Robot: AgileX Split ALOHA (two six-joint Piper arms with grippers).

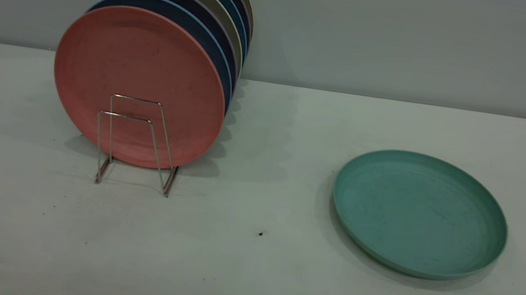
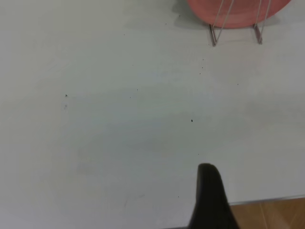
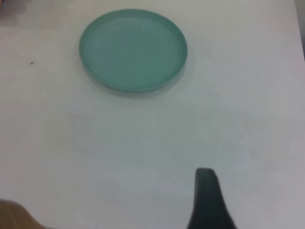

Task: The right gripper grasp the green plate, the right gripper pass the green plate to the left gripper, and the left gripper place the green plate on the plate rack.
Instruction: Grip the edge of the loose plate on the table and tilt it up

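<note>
The green plate (image 1: 420,214) lies flat on the white table at the right, rim up, with nothing on it. It also shows in the right wrist view, green plate (image 3: 133,49), well ahead of my right gripper (image 3: 207,202), of which only a black tip is in frame, apart from the plate. The plate rack (image 1: 138,142) stands at the left with its front wire loops free. In the left wrist view the plate rack (image 2: 236,28) is far ahead of my left gripper (image 2: 212,200), only a black tip over bare table. Neither arm appears in the exterior view.
A salmon-pink plate (image 1: 139,87) stands upright in the rack, with several dark blue and olive plates (image 1: 210,16) behind it. A grey wall runs behind the table. The table's near edge and wooden floor (image 2: 271,214) show beside the left gripper.
</note>
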